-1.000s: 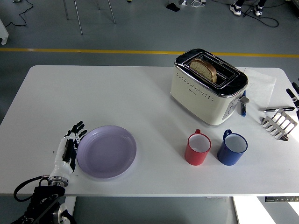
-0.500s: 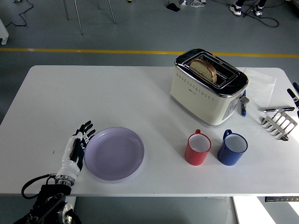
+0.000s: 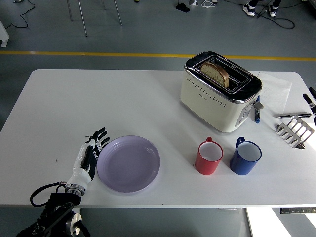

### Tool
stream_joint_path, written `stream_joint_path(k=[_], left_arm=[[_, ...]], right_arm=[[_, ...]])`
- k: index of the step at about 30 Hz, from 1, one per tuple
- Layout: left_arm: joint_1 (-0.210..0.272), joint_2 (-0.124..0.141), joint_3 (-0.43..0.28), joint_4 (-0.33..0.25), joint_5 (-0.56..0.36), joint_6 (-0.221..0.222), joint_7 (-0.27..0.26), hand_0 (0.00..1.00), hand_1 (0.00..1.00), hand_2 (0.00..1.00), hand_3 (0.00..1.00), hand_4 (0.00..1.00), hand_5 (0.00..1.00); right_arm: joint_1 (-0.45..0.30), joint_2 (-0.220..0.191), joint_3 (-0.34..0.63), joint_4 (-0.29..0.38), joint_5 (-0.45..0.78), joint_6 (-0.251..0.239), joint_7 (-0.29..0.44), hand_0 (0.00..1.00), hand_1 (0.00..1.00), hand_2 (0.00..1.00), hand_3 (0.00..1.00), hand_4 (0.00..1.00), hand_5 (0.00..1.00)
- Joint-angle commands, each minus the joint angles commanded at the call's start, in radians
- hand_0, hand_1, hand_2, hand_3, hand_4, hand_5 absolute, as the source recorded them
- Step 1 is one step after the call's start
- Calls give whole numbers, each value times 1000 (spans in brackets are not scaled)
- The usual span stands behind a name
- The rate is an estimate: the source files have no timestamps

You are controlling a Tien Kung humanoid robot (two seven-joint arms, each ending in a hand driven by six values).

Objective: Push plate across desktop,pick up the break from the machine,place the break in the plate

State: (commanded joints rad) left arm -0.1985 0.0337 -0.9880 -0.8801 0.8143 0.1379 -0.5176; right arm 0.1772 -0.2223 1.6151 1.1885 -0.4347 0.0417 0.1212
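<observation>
One left robot hand [image 3: 91, 154], fingers spread | touching plate [image 3: 129, 164] left rim | bread [image 3: 215, 73] in toaster [image 3: 217, 96]

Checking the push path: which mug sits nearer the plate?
The red mug; it stands between the purple plate and the blue mug, which is farther right.

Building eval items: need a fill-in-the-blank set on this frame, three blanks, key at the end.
1. The left hand lies flat against the ____ edge of the lilac plate.
2. The bread slice stands in a slot of the ____.
3. The red mug stands beside a ____ mug.

Missing words: left; toaster; blue
</observation>
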Motion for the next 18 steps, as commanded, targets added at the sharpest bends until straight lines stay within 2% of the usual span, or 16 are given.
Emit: stream_joint_path(k=[18], left_arm=[[-38, 8, 84, 4, -49, -36, 19, 820, 858, 925, 889, 590, 998]], right_arm=[[1, -1, 2, 0, 0, 0, 0, 783, 705, 700, 673, 515, 559]])
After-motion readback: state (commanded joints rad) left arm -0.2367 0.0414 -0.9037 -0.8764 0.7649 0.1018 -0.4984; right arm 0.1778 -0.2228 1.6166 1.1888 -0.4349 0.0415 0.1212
